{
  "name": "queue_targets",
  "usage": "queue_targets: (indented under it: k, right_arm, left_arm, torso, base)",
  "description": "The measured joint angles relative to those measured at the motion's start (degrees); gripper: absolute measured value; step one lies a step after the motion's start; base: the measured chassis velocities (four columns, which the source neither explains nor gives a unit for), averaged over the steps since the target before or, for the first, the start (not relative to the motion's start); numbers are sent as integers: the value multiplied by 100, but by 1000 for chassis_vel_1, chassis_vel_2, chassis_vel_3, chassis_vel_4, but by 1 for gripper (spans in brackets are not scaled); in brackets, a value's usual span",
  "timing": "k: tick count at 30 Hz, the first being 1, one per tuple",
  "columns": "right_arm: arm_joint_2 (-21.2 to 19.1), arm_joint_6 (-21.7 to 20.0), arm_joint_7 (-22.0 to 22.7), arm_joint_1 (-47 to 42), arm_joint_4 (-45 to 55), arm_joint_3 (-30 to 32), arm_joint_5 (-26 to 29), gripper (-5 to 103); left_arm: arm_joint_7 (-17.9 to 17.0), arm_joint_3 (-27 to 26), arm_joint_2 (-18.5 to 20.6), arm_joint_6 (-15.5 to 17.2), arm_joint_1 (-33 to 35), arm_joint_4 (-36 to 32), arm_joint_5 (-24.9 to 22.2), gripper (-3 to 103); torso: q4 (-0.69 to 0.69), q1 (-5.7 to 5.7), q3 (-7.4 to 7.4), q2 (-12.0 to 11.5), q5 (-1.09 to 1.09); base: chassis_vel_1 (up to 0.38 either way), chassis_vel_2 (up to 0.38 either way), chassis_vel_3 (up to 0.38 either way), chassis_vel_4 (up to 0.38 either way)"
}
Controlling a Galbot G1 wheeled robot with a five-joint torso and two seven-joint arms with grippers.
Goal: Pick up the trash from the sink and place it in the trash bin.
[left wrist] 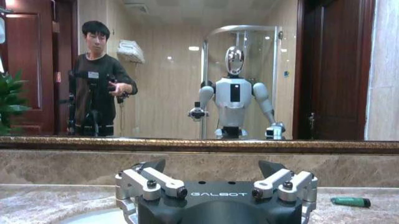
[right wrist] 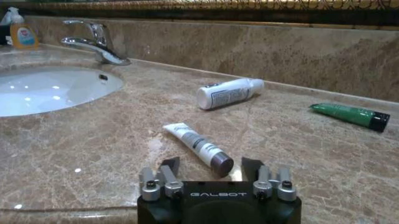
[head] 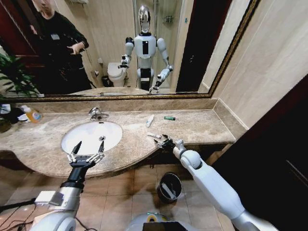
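Note:
The white oval sink (head: 91, 134) sits at the left of the marble counter. The trash lies to its right on the surround: a small white tube with a dark cap (head: 154, 135) (right wrist: 199, 148), a larger white tube (head: 150, 120) (right wrist: 229, 92) and a green piece (head: 169, 118) (right wrist: 350, 115) (left wrist: 350, 201). My right gripper (head: 163, 142) (right wrist: 210, 168) is open, low over the counter, with the small tube's capped end between its fingertips. My left gripper (head: 86, 153) (left wrist: 213, 168) hangs open over the basin's front rim. The dark round trash bin (head: 169, 187) stands on the floor below the counter.
A chrome faucet (head: 97, 114) (right wrist: 96, 44) rises behind the basin. A yellow-orange bottle (head: 32, 115) (right wrist: 24, 35) and a plant (head: 14, 77) stand at the far left. The mirror runs along the back wall; a tiled wall closes the counter's right end.

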Motion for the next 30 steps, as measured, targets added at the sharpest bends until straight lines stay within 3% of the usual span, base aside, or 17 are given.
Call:
queue_targets:
  k: [4, 6, 10, 12, 16, 30]
  right_arm:
    - [16, 9, 0, -12, -1, -1, 0, 60]
    - [31, 13, 7, -19, -1, 0, 0, 44]
    - [33, 23, 15, -24, -1, 4, 0, 38]
    - [35, 71, 20, -48, -1, 20, -2, 22]
    - [42, 98, 27, -100, 35, 47, -10, 18]
    - [-58, 326, 168, -638, 718, 535, 6, 18]
  left_arm:
    - [0, 0, 0, 0, 0, 0, 0, 100]
    - [0, 0, 0, 0, 0, 0, 0, 100]
    - [0, 0, 0, 0, 0, 0, 0, 100]
    - [0, 0, 0, 0, 0, 0, 0, 100]
    - [0, 0, 0, 0, 0, 0, 0, 100]
    - [0, 0, 0, 0, 0, 0, 0, 100]
  torso:
    - [0, 0, 0, 0, 0]
    - [0, -1, 0, 0, 0]
    - [0, -1, 0, 0, 0]
    - [0, -1, 0, 0, 0]
    - [0, -1, 0, 0, 0]
    - [0, 0, 0, 0, 0]
  base:
    - [0, 0, 0, 0]
    - [0, 0, 0, 0]
    - [0, 0, 0, 0]
    - [0, 0, 0, 0]
    - [0, 0, 0, 0]
    - [0, 0, 0, 0]
